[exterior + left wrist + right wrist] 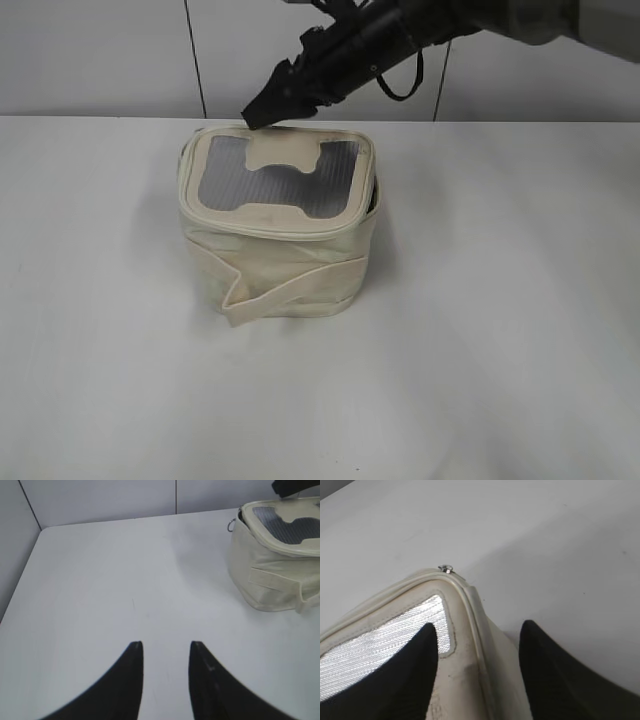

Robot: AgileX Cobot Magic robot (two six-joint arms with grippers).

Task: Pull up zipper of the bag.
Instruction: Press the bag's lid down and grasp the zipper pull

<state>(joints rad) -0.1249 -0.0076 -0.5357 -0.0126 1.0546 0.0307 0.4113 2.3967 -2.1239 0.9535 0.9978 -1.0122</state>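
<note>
The cream-white boxy bag (280, 250) stands mid-table with its grey ribbed lid window facing up and a flat strap (290, 285) across its front. The zipper track (280, 228) runs round the lid rim. A dark gap shows at the right rim (376, 195). My right gripper (262, 112) is open and hovers over the lid's back rim. In the right wrist view its jaws (479, 627) straddle the rim, with a silver slider (447, 569) at the corner ahead. My left gripper (166, 645) is open and empty over bare table, left of the bag (270, 575). A ring pull (231, 526) hangs at the bag's back left corner.
The white table (500, 300) ends at a grey panelled wall (100, 50) just behind the bag. In the left wrist view the table's left edge (20, 580) meets a side wall.
</note>
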